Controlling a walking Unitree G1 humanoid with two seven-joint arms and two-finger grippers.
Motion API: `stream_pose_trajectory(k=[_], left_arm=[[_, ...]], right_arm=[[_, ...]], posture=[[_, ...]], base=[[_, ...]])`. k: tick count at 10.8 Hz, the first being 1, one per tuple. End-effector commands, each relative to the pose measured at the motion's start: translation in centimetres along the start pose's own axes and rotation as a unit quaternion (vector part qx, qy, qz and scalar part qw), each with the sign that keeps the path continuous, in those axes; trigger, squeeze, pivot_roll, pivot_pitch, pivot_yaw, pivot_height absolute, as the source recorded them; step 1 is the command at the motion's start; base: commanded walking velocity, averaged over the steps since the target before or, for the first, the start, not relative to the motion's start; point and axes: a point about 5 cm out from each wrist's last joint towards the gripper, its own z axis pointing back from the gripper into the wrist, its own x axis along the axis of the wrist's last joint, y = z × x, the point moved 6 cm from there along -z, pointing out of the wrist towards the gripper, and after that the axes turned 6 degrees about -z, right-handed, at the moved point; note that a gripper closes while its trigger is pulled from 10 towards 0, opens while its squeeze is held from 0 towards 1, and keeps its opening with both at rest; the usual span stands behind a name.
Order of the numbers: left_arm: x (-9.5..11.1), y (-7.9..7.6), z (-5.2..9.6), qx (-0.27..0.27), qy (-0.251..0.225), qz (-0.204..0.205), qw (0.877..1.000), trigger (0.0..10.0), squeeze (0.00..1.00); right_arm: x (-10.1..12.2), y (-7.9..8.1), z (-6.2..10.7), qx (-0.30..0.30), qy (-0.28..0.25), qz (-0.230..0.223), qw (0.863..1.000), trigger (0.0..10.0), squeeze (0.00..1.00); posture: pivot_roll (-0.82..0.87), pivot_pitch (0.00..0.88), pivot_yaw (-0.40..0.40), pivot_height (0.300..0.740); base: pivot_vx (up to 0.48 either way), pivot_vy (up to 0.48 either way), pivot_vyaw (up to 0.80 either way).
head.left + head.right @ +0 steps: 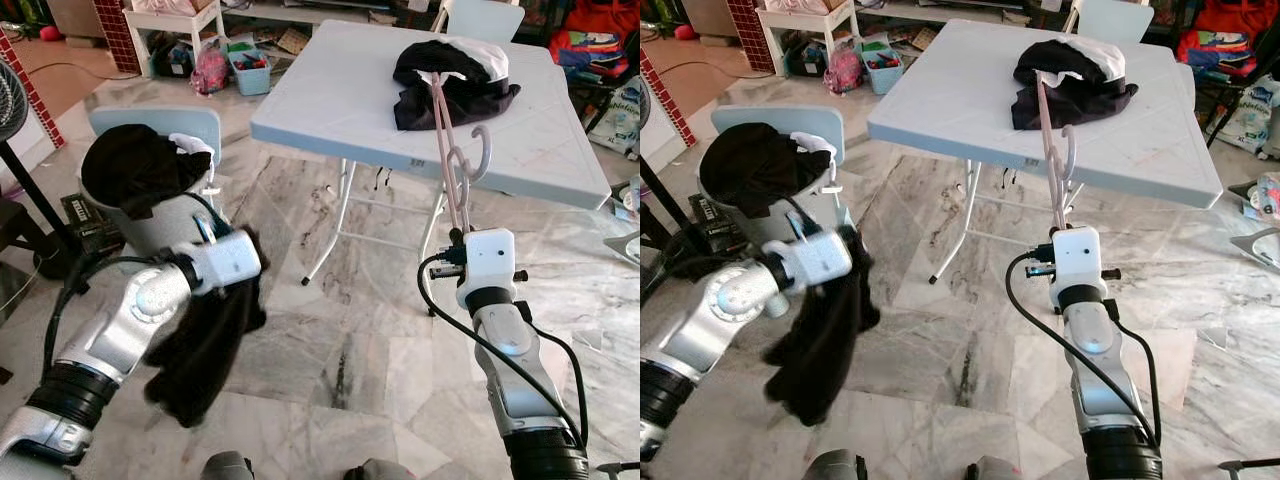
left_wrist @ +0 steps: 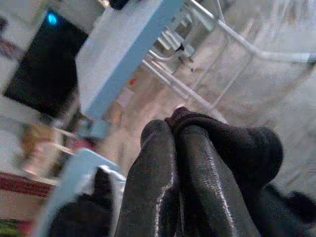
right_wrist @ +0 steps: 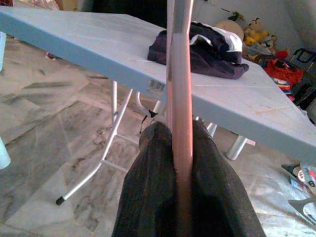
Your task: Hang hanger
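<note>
While the right gripper (image 1: 459, 232) stands clamped on the pink hanger (image 1: 447, 160), the frame rises edge-on from its fingers, hook (image 1: 478, 150) just above and the folding table (image 1: 330, 110) ahead — held upright, by my judgement, ready for dressing. Left gripper (image 2: 175, 148) is pinched shut on a black garment (image 1: 205, 350) hanging below it, clear of the floor, laundry bin (image 1: 160, 225) just beyond.

Location: a lived-in home interior. Indicators: veined marble floor (image 1: 340, 330); light-blue folding table (image 1: 340, 100) carrying crumpled clothes (image 1: 450, 80); laundry basket (image 1: 150, 215) filled with dark garments; white shelf unit (image 1: 170, 30) with household clutter; stuffed toys (image 3: 247, 29) and bags along the far wall.
</note>
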Motion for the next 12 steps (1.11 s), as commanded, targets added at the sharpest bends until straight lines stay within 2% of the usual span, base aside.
stream_pose_trajectory(k=[1,2,3,5,8,10,12], left_arm=[[0.0,0.0,0.3,0.004,-0.008,0.033,0.999,10.0,0.0],[-0.3,-0.7,0.6,0.004,-0.009,0.07,0.997,10.0,0.0],[0.1,-1.3,0.6,0.013,-0.019,0.127,0.992,10.0,0.0],[1.6,-1.3,-0.1,0.025,-0.042,0.196,0.979,10.0,0.0],[2.0,-0.8,-0.2,0.03,-0.049,0.234,0.971,10.0,0.0],[2.1,-0.2,-0.2,0.036,-0.051,0.244,0.968,10.0,0.0],[2.2,-0.2,-0.2,0.038,-0.051,0.246,0.967,10.0,0.0]], right_arm=[[-0.1,0.1,0.1,0.0,-0.001,0.002,1.0,10.0,0.0],[-0.3,-0.4,0.1,-0.013,0.004,-0.002,1.0,10.0,0.0],[-0.8,-0.8,0.2,-0.022,0.014,-0.006,1.0,10.0,0.0],[-1.1,-0.4,0.3,-0.018,0.019,-0.011,1.0,10.0,0.0],[-1.0,-0.4,0.0,-0.015,0.017,-0.01,1.0,10.0,0.0],[-0.9,-0.2,0.0,-0.013,0.016,-0.011,1.0,10.0,0.0],[-1.0,-0.1,0.0,-0.01,0.017,-0.01,1.0,10.0,0.0]], posture=[[-0.06,0.0,-0.037,0.74],[-0.06,0.0,-0.032,0.74],[-0.06,0.0,-0.027,0.74],[-0.05,0.0,-0.034,0.74],[-0.05,0.0,-0.039,0.74],[-0.05,0.0,-0.04,0.74],[-0.05,0.0,-0.04,0.74]], base=[[0.0,0.0,0.0],[0.0,0.0,0.0],[0.0,0.0,-0.52],[0.0,0.0,-0.68],[0.0,0.169,-0.8],[0.0,0.279,-0.63],[0.0,0.0,-0.48]])
